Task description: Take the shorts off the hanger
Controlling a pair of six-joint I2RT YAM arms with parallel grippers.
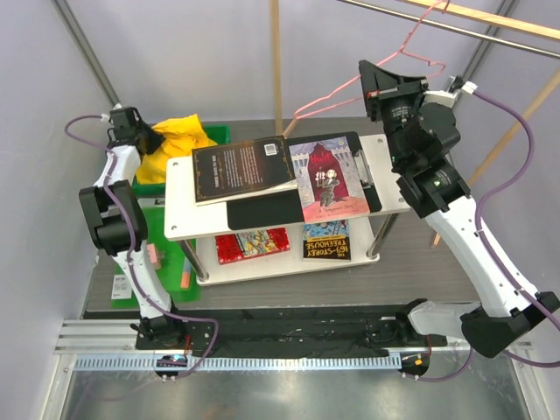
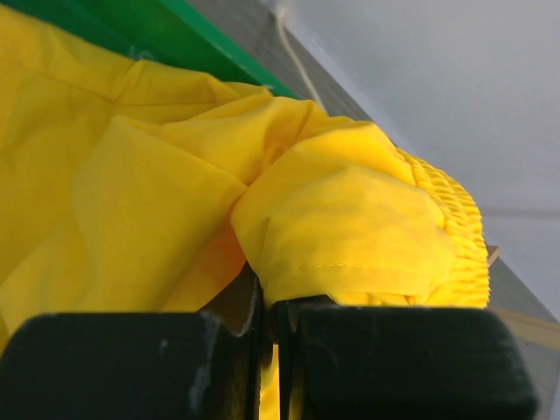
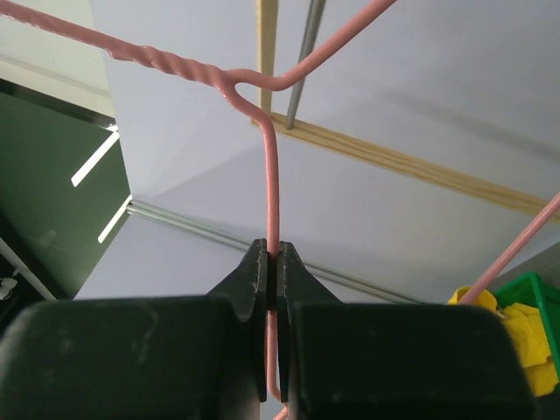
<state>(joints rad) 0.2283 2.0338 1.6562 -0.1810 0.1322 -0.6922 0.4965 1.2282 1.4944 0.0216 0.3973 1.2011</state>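
The yellow shorts (image 1: 182, 136) lie bunched on the green bin at the far left, apart from the hanger. My left gripper (image 1: 147, 133) is shut on a fold of the shorts (image 2: 332, 219) near the gathered waistband; in the left wrist view the gripper (image 2: 273, 306) pinches yellow fabric between its jaws. The thin pink wire hanger (image 1: 328, 97) is held in the air at the back right, with no cloth on it. My right gripper (image 1: 367, 77) is shut on the hanger's wire (image 3: 271, 175) just below the twisted neck, as the right wrist view (image 3: 273, 262) shows.
A white two-tier shelf (image 1: 179, 229) with several books stands mid-table between the arms. The green bin (image 1: 153, 175) sits at the left. Wooden rods (image 1: 276, 61) and a metal rail (image 1: 455, 31) cross behind and above the right arm. Grey walls close both sides.
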